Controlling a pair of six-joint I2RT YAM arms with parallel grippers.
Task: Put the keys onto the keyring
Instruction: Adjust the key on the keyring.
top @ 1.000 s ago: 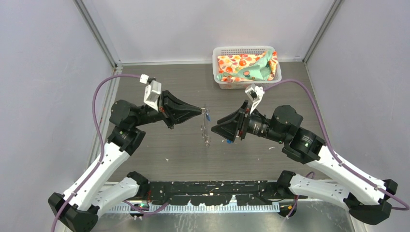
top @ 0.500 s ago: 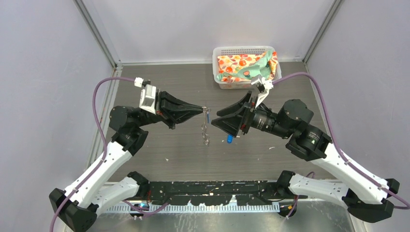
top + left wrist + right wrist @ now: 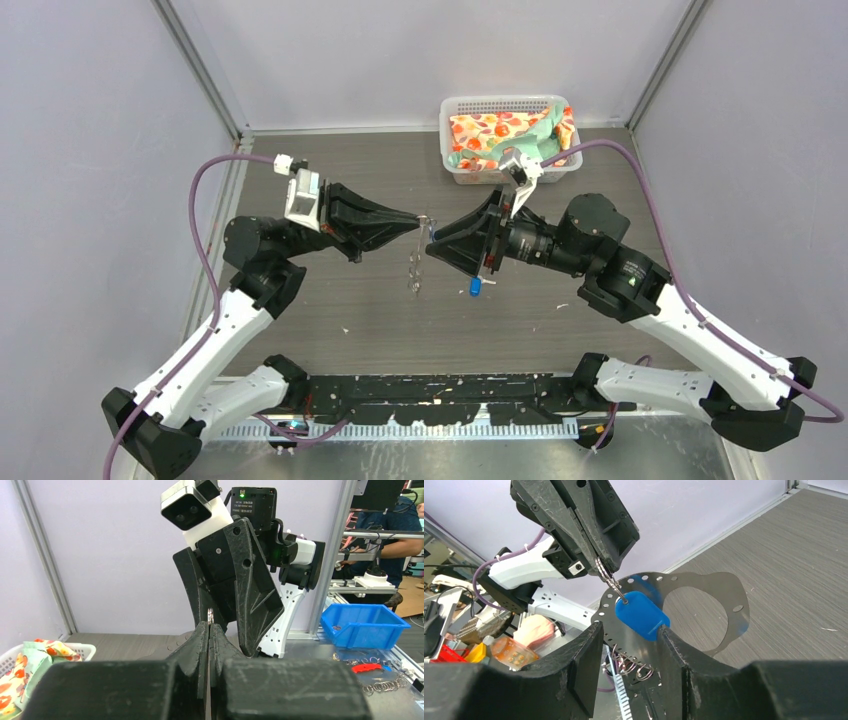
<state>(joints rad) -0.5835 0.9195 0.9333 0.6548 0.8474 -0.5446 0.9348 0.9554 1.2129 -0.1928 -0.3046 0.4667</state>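
Keyring pinched in mid-air, key head between the opposite jaws.
Left end effector [image 3: 418,222] clamped tight on keyring [image 3: 415,272], hung above mid worktop [image 3: 350,180]. Right end effector [image 3: 432,242] half spread around blue key [image 3: 639,614] dangling from keyring, not gripping. Second key [image 3: 474,289] lying on worktop nearby. White basket [image 3: 500,103] at far right, filled with patterned cloth [image 3: 500,135].

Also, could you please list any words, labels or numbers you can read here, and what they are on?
No text can be read in any view.
White sticker on the black housing, left wrist view: print too small to read.
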